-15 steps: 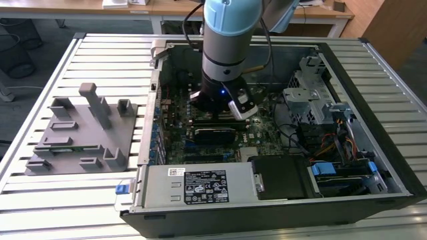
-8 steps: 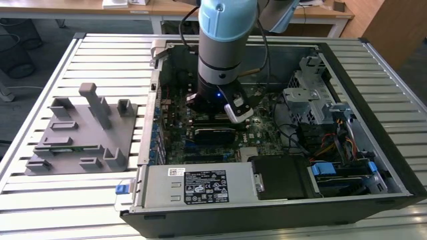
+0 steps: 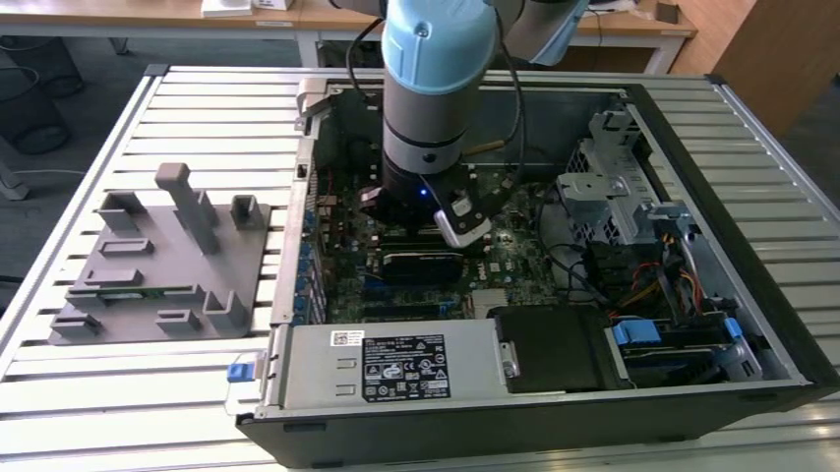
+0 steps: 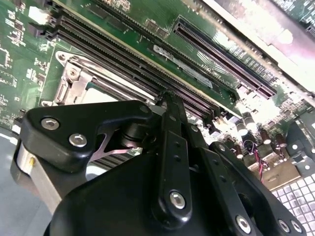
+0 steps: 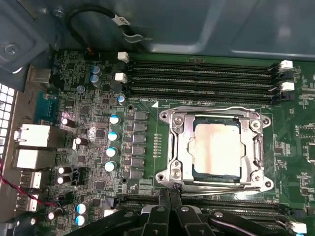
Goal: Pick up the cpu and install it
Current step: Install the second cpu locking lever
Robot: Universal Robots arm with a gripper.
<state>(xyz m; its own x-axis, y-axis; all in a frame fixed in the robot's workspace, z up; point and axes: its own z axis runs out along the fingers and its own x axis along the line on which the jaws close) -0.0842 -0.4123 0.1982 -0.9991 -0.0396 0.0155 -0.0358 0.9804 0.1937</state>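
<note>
Black claw [image 5: 172, 212]; shiny square cpu [image 5: 216, 147]

The arm [image 3: 434, 79] was a thick round column, its upper shell pale blue and the section below it grey metal, ending in a black collar where a small blue light glowed. A black cable ran down along the column's side in a loose curve. Beneath the collar sat a dark wrist block with a white, rounded camera housing [image 3: 459, 218] fixed to it. The tool [image 4: 167, 162] was glossy black, built of flat, rounded link plates joined at pivots by silver screws with hex sockets, with smaller black screws set along a narrow central bar. A pale metal block edged one side of its body.
</note>
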